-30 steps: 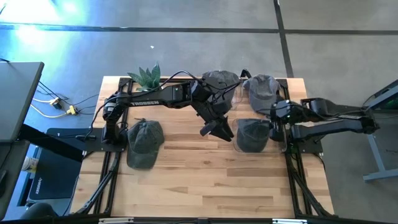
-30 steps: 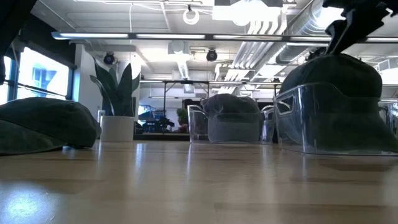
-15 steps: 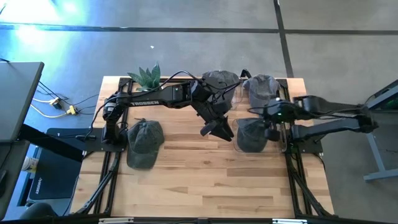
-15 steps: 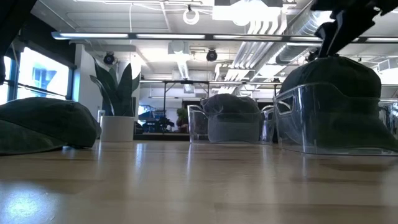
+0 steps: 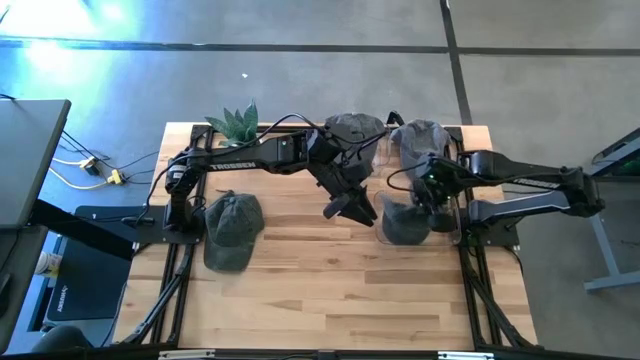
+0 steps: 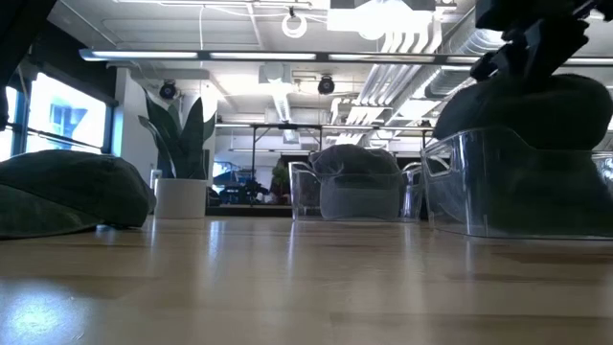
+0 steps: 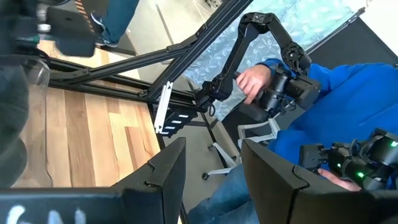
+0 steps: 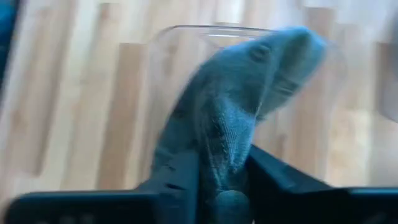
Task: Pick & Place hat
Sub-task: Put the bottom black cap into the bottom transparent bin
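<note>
Moved since the earlier frame: the right gripper [image 5: 428,190] has been brought inward over the clear container [image 5: 452,232] and closed, pinching the crown of the dark hat [image 5: 403,218] seated there; cloth is seen bunched between its fingers [image 8: 186,171] in the right wrist view, and the hat's top is seen lifted at the container's rim in the low view. Wooden table [image 5: 320,290]: underlying everything. Left gripper [image 5: 349,210]: held unmoved just beside the right gripper, fingers parted, nothing between them. Second hat [image 5: 229,228]: laid flat on the table, well apart, beyond the left gripper. Potted plant [image 5: 237,123]: at the far edge.
</note>
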Controlling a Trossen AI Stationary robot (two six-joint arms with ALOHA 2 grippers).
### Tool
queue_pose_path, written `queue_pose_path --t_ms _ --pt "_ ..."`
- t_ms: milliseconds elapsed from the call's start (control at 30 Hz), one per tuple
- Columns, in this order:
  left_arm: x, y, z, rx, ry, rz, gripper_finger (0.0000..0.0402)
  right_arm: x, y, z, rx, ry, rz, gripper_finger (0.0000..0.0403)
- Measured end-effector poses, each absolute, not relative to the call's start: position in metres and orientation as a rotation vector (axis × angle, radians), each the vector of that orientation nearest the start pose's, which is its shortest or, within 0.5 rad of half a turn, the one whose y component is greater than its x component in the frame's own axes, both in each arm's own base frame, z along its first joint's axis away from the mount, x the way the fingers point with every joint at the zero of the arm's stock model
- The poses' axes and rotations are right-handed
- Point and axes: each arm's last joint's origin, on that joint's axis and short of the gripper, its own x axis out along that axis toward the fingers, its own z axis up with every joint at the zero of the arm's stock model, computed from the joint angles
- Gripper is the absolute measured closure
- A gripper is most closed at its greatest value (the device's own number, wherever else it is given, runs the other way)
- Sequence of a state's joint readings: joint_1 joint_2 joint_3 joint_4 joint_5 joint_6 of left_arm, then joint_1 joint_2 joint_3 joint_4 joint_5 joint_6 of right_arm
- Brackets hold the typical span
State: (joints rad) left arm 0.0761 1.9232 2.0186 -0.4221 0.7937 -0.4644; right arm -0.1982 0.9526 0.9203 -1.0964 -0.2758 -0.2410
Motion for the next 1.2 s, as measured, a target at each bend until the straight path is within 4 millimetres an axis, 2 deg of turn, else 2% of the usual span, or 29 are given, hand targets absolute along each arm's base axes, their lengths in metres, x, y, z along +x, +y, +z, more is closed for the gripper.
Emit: queue_pose_path --t_ms 67,100,233,367,633,700,833,1000,1100,1200 --pt "0.433 0.012 0.406 -0.571 0.461 -0.633 0.0251 0.150 -0.021 0.285 0.035 1.083 0.250 0.0360" --pt "0.433 0.012 0.406 -0.569 0.460 -0.634 0.0251 0.148 -0.021 0.284 0.027 1.097 0.258 0.0365" --pt "0.433 0.012 0.406 -0.567 0.459 -0.635 0.0251 0.139 -0.021 0.281 -0.007 1.192 0.253 0.0359" --pt "0.433 0.012 0.406 -0.567 0.460 -0.635 0.0251 0.140 -0.022 0.281 -0.080 1.193 0.236 0.0340" --pt "0.433 0.012 0.406 -0.567 0.460 -0.635 0.0251 0.148 -0.030 0.279 -0.193 1.196 0.167 0.0362" --pt "0.433 0.012 0.406 -0.567 0.460 -0.635 0.0251 0.149 -0.032 0.279 -0.179 1.192 0.150 0.0345" --pt "0.434 0.012 0.405 -0.567 0.461 -0.630 0.0251 0.149 -0.033 0.280 -0.076 1.175 0.090 0.0276" --pt "0.450 0.014 0.379 -0.596 0.528 -0.583 0.0251 0.145 -0.031 0.284 0.029 1.136 0.053 0.0196" --pt "0.460 0.015 0.369 -0.593 0.524 -0.581 0.0251 0.139 -0.030 0.289 0.109 1.095 0.001 0.0173" --pt "0.461 0.016 0.357 -0.593 0.587 -0.527 0.0256 0.132 -0.028 0.295 0.202 1.033 -0.073 0.0169"
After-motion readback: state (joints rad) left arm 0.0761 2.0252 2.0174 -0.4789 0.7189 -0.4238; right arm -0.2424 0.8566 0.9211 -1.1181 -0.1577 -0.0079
